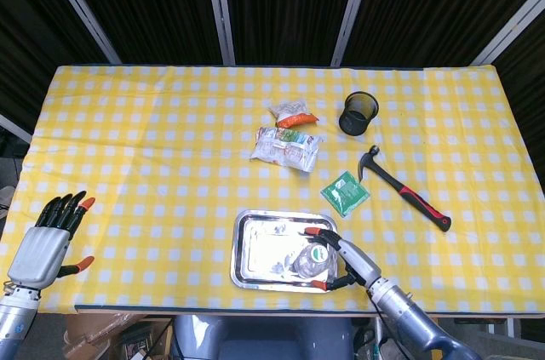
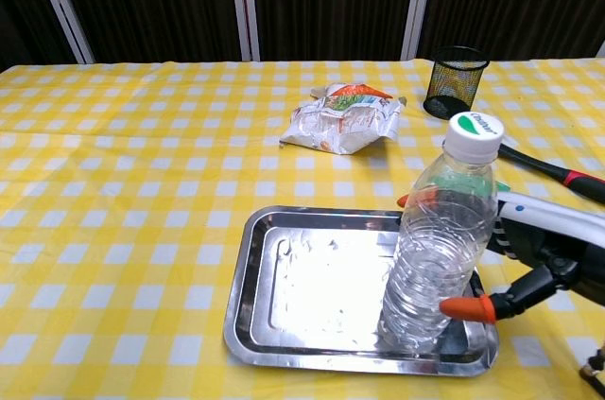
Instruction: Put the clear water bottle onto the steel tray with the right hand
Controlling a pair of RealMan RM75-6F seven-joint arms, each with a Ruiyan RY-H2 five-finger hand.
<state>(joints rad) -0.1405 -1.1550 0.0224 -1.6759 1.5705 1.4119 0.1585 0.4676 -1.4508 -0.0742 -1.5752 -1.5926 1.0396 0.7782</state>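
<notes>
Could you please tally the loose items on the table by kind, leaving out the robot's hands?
Bottles: 1, clear water bottle
Trays: 1, steel tray
Mesh cups: 1, black
Hammers: 1
Snack bags: 2
Green packets: 1
Total: 7

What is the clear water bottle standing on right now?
The clear water bottle stands on the steel tray, near its right end. The right hand is open beside it. The tray floor directly beneath the bottle's base is covered from view.
</notes>
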